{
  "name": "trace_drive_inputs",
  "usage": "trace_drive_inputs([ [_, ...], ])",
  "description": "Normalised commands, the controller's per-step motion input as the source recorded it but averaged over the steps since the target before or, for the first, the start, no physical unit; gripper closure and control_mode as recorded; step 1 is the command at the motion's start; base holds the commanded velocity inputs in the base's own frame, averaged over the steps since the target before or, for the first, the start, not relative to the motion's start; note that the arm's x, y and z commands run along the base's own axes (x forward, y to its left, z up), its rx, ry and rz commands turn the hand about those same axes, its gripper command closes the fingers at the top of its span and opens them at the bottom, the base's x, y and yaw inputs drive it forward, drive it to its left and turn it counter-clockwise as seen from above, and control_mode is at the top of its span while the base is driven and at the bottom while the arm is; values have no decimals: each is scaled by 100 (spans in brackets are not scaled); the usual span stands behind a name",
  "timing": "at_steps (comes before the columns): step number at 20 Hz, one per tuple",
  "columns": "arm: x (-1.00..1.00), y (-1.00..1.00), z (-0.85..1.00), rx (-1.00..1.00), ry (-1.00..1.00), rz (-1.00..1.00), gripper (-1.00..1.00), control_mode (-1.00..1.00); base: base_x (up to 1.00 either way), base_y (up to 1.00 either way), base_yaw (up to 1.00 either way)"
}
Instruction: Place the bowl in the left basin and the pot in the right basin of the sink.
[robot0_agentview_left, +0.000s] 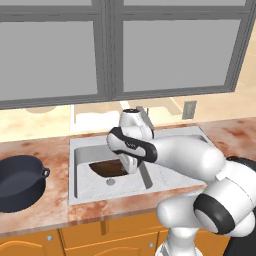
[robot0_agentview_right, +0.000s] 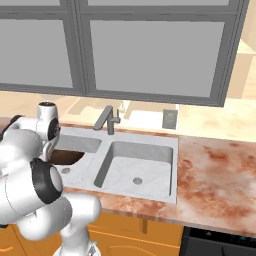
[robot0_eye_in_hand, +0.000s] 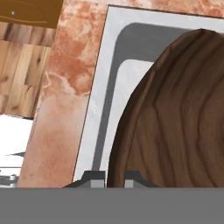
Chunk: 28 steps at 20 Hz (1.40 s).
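**Two vessels, one sink: bowl in hand over the left basin**

One bowl (robot0_agentview_left: 110, 169), dark brown, wood-grained, wide and shallow. Held low inside the left basin (robot0_agentview_left: 90, 187), rim pinched between the closed fingers of the gripper (robot0_eye_in_hand: 114, 180); in the hand view, the two dark tips sit either side of the bowl's edge. Whether resting on the basin floor or just above it: cannot tell. Partly hidden behind the arm in both base views; brown edge also visible at the basin's near side (robot0_agentview_right: 65, 157).

One pot (robot0_agentview_left: 17, 182), dark navy-black, deep-sided, small loop handle at the rim. Standing upright on the counter (robot0_agentview_left: 55, 150), well apart from the sink (robot0_agentview_left: 80, 145) on its left side. Untouched.

One right basin (robot0_agentview_right: 135, 167), light grey, round drain, nothing in it.

One faucet (robot0_agentview_right: 106, 120), angular grey, at the back edge above the divider.

Handling, bowl: judged rigid and light, smooth-surfaced, likely to pivot in a rim pinch if swung quickly; thin rim the only practical hold, as currently taken. Unlikely to break on a short drop, but likely to rock on its curved base once released.

Handling, pot: judged heavier and stiff; wall too wide to span, so best taken at the rim or beside a loop handle, fingers straddling the wall. Off-centre grip likely to tilt under the weight; slow carry over the divider advised.

Status: bowl step nearly complete, release pending; pot step not yet begun.
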Motion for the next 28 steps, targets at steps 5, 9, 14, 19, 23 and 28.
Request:
trace_drive_inputs([
  [5,27,6,-20,0,0,0,100,-100,0,0,0],
  [9,29,2,-21,0,0,0,100,-100,0,0,0],
  [14,19,7,-22,0,-1,0,100,-100,0,0,0],
  [19,15,13,-23,0,-7,-2,100,-100,0,0,0],
  [23,20,14,-25,0,-4,-3,100,-100,0,0,0],
  [28,23,10,-21,0,-4,-3,100,-100,0,0,0],
])
